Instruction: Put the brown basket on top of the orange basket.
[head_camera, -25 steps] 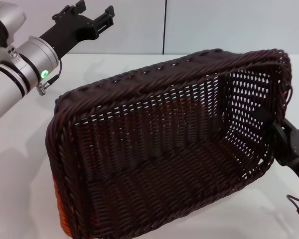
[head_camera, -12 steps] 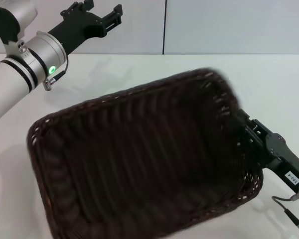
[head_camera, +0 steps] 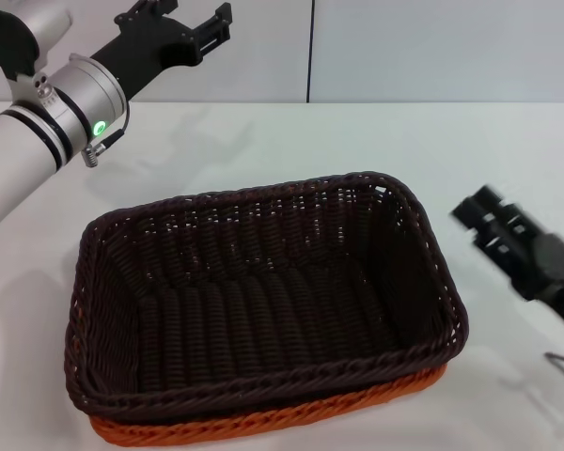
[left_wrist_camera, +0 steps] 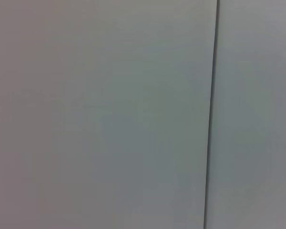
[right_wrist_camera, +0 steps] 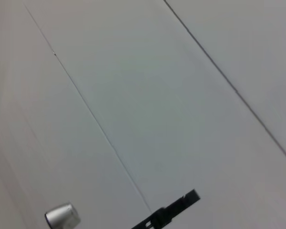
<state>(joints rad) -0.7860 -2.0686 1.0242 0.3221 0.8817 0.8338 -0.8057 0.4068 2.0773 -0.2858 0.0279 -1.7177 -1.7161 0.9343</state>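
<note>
- The rectangular dark brown woven wicker basket [head_camera: 263, 301] sits nested inside the rectangular bright orange woven wicker basket [head_camera: 263, 421], upright and level; its braided rim stands a little above the orange rim; nothing lies inside it.
- Of the orange basket only a strip shows, under the brown one along the near side and at the near corners; both baskets rest on the white table [head_camera: 263, 141], in the near middle of the head view.
- The right gripper [head_camera: 477, 214] is to the right of the baskets, near the brown basket's right end but apart from it; its black fingers hold nothing; the picture is blurred there, so I cannot tell if they are apart or together.
- The left gripper [head_camera: 190, 21] is raised at the far left, well apart from the baskets; its black fingers stand apart and are empty.
- The left wrist view shows only a pale grey wall [left_wrist_camera: 100, 114] with one dark vertical seam.
</note>
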